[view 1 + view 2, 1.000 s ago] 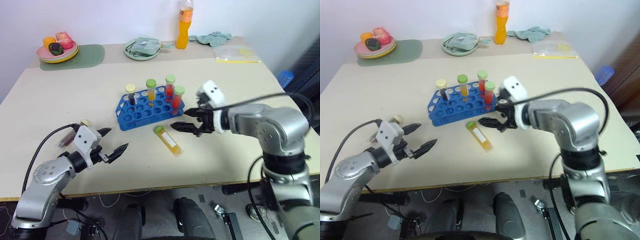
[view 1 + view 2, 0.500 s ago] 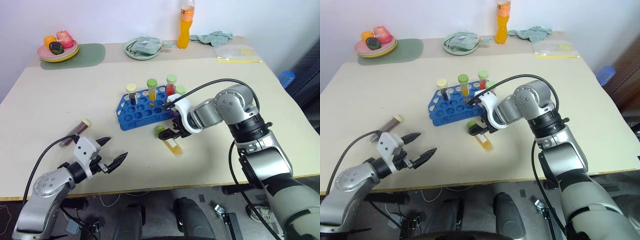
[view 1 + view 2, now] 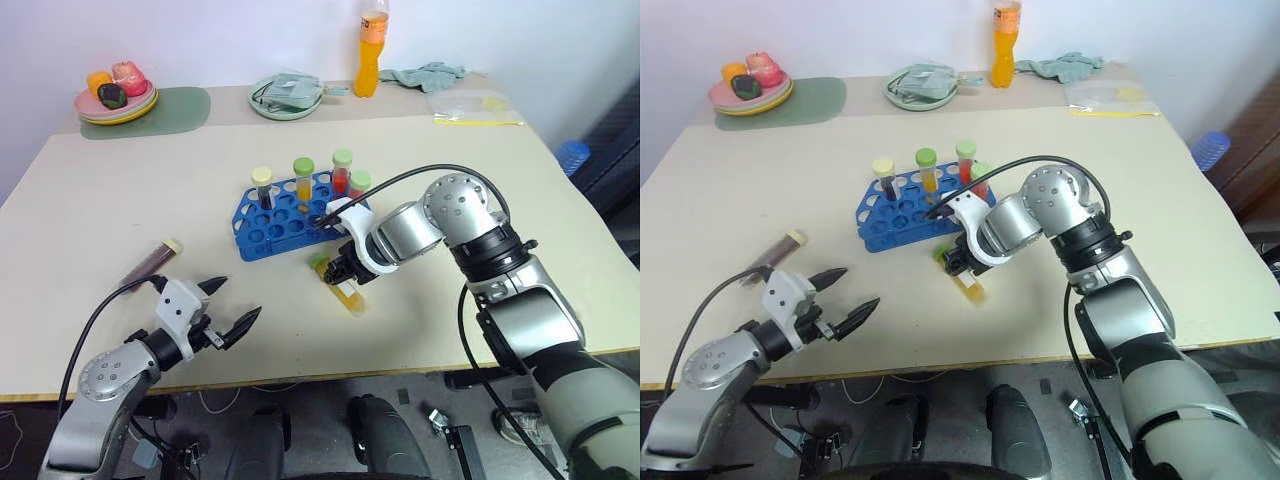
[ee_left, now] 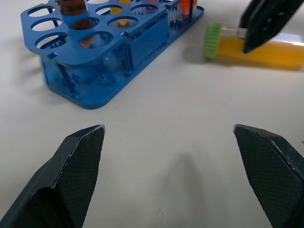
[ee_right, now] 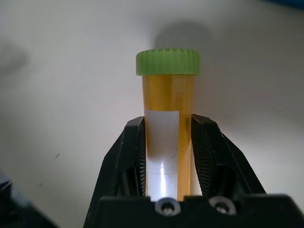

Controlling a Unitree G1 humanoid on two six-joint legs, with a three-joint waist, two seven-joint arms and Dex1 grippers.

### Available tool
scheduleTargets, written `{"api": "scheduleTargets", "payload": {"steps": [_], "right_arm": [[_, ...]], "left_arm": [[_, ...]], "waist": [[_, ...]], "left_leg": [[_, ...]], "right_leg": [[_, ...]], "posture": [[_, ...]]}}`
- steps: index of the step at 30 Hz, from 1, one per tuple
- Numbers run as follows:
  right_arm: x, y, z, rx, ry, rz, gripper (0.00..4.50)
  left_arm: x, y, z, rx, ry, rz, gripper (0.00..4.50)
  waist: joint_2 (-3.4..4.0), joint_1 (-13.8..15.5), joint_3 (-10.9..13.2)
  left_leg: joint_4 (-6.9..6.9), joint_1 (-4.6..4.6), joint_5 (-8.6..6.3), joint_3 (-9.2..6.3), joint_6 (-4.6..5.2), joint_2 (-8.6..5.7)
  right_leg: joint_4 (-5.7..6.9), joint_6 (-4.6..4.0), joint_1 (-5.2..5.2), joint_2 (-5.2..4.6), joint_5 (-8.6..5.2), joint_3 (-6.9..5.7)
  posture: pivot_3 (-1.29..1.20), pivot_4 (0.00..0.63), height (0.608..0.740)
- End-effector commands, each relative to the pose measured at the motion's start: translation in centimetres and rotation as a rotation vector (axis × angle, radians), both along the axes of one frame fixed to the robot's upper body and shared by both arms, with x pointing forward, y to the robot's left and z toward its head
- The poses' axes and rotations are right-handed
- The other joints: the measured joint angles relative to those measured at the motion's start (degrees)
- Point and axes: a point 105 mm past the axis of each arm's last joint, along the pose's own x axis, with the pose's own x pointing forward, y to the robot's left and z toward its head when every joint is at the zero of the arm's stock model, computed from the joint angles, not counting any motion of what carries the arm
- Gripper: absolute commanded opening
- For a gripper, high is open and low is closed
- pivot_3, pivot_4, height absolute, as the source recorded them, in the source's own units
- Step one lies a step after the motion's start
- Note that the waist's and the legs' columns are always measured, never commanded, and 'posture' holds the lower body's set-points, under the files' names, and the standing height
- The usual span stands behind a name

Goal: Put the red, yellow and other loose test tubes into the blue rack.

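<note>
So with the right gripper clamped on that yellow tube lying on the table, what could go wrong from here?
The right gripper grips the yellow tube lying flat, so it must be tilted upright; it could slip or twist.
The blue rack stands close, with four tubes already in it; the lift might knock it.
The maroon tube lies on the left part of the table and could roll.

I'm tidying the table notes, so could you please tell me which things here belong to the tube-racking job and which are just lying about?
Job: yellow tube in the right gripper; maroon tube lying loose; blue rack.

Lying about: orange bottle, fruit plate, cloth, plastic bag.
</note>
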Motion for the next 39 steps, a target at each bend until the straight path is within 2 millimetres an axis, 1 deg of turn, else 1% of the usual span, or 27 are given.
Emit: {"api": "scheduleTargets", "payload": {"steps": [1, 3, 4, 5, 8, 10, 11, 14, 16, 19, 23, 32, 39], "right_arm": [[-3.1, 1.7, 4.2, 0.209, -0.153, 0.224, 1.26], [-3.6, 2.4, 7.3, 0.371, -0.474, 0.313, 1.26], [-3.2, 2.8, 8.8, 0.455, -0.624, 0.33, 1.26], [-2.6, 2.9, 9.9, 0.523, -0.737, 0.324, 1.26], [-0.7, 2.6, 11.5, 0.669, -0.958, 0.256, 1.26], [0.5, 2.5, 11.5, 0.683, -1.088, 0.205, 1.26], [1.3, 2.5, 11.3, 0.695, -1.122, 0.154, 1.26], [3.2, 2.5, 10.2, 0.729, -1.169, 0.007, 1.26], [4.0, 2.7, 9.3, 0.726, -1.185, -0.046, 1.26], [4.7, 3.0, 8.1, 0.721, -1.191, -0.091, 1.26], [5.6, 2.7, 7.0, 0.7, -1.189, -0.135, 1.26], [6.1, 2.2, 4.3, 0.653, -1.124, -0.148, 1.26], [6.4, 2.6, 3.7, 0.654, -1.13, -0.162, 1.26]], "left_arm": [[0.1, -0.3, 1.5, 0.006, -0.055, -0.008, 4.5], [0.1, -0.1, 1.6, 0.009, -0.056, 0.002, 4.5], [0.1, -0.1, 1.7, 0.009, -0.056, 0.003, 4.5], [0.0, -0.2, 1.8, 0.009, -0.057, 0.003, 4.5], [0.2, -0.6, 2.2, 0.003, -0.064, 0.002, 4.5], [0.4, -0.8, 2.7, -0.005, -0.077, 0.007, 4.5], [0.6, -0.8, 2.9, -0.011, -0.085, 0.012, 4.5], [1.0, -0.9, 3.5, -0.034, -0.105, 0.021, 4.5], [1.2, -1.1, 3.8, -0.042, -0.11, 0.014, 4.5], [1.2, -1.5, 4.0, -0.051, -0.11, -0.006, 4.5], [1.2, -2.0, 4.0, -0.054, -0.105, -0.018, 4.5], [1.2, -2.5, 4.2, -0.064, -0.106, -0.023, 4.5], [1.2, -2.6, 3.9, -0.07, -0.102, -0.025, 4.5]], "waist": [[0.0, 0.2, 0.0], [0.02, 0.2, 0.0], [-0.01, 0.1, 0.0], [-0.02, 0.0, 0.0], [-0.04, -0.3, 0.0], [-0.05, -0.2, 0.0], [-0.04, -0.1, 0.0], [-0.06, 0.0, 0.0], [-0.06, 0.0, 0.0], [-0.05, 0.0, 0.0], [-0.04, 0.0, 0.0], [-0.04, 0.0, 0.0], [-0.04, 0.0, 0.0]], "left_leg": [[0.0, 0.0, 0.0, 0.0, 0.0, 0.0], [-0.01, -0.04, -0.04, -0.09, 0.07, 0.01], [-0.01, -0.08, -0.05, -0.11, 0.08, 0.0], [-0.02, -0.07, -0.06, -0.11, 0.09, 0.01], [-0.01, 0.06, -0.06, 0.04, 0.09, 0.03], [0.01, 0.1, -0.05, 0.04, 0.08, 0.04], [0.01, 0.1, -0.05, 0.04, 0.07, 0.04], [0.01, 0.09, -0.04, 0.04, 0.06, 0.03], [0.0, 0.08, -0.04, 0.03, 0.05, 0.02], [-0.01, 0.08, -0.04, 0.02, 0.04, 0.01], [-0.01, 0.08, -0.03, 0.0, 0.04, 0.0], [-0.01, 0.08, -0.03, 0.0, 0.04, 0.0], [-0.01, 0.1, -0.03, 0.0, 0.04, 0.0]], "right_leg": [[0.0, 0.0, 0.0, 0.0, 0.0, 0.0], [-0.07, 0.02, 0.0, 0.02, -0.02, -0.08], [-0.09, 0.06, 0.0, 0.02, -0.04, -0.1], [-0.14, 0.08, 0.01, 0.02, -0.05, -0.12], [-0.12, 0.09, 0.05, 0.05, -0.04, -0.04], [-0.06, 0.07, 0.05, 0.06, -0.03, -0.02], [-0.03, 0.07, 0.05, 0.06, -0.03, -0.02], [0.0, 0.06, 0.05, 0.03, -0.02, 0.01], [0.03, 0.05, 0.03, 0.01, -0.02, 0.01], [0.02, 0.05, 0.03, -0.01, -0.02, 0.01], [0.03, 0.04, 0.03, -0.01, -0.01, 0.0], [0.04, 0.04, 0.03, 0.0, -0.02, 0.01], [0.06, 0.04, 0.03, 0.0, -0.02, 0.01]], "posture": [[0.0, 0.15, 0.74], [0.0, 0.15, 0.74], [0.0, 0.15, 0.74], [0.0, 0.15, 0.74], [0.0, 0.15, 0.74], [0.0, 0.15, 0.74], [0.0, 0.15, 0.74], [0.0, 0.15, 0.74], [0.0, 0.15, 0.74], [0.0, 0.15, 0.74], [0.0, 0.15, 0.74], [0.0, 0.15, 0.74], [0.0, 0.15, 0.74]]}}
